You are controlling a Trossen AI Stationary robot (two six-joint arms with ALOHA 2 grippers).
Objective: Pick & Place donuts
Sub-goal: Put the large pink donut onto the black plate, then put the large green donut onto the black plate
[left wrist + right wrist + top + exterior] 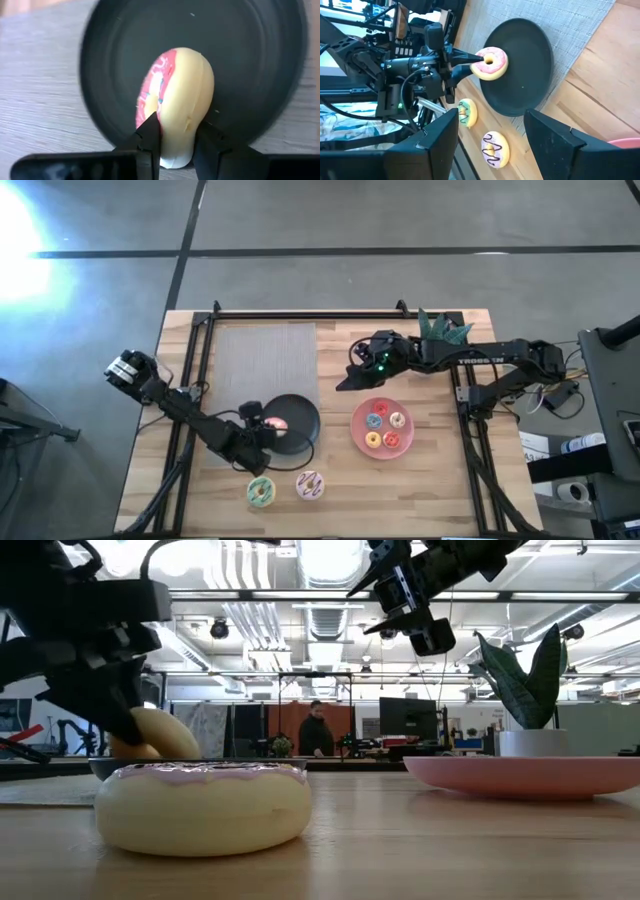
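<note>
Holding the pink donut [175,105] by its edge, the left gripper [177,137] has both fingers pressed tight on it, one on each side. The donut stands up on its side over the black plate [260,60], which sits right under and ahead of the gripper. From these views I cannot tell if the donut touches the plate. The plate rests partly on a grey mat [262,360], which stretches away past the plate.

Just behind the left gripper, toward the table's near edge, lie two more donuts flat on the wood. The green donut [261,492] is closest to the arm, and the white donut [310,485] with dark streaks is just beside it. Neither one is touching the gripper or the plate.

The right gripper [348,380] hangs in the air, up above the table, with its fingers partly open and nothing between them. It is on the far side of the black plate from the left gripper and stands apart from it. Near it, on the table, sits the pink plate [357,427] with tiny donuts [385,428] in it: blue, yellow, orange and red. A green plant [441,327] in a pot stands by the right arm.

Nothing blocks the space between the pink donut and the black plate. Far off in the room a person [315,730] is standing.
</note>
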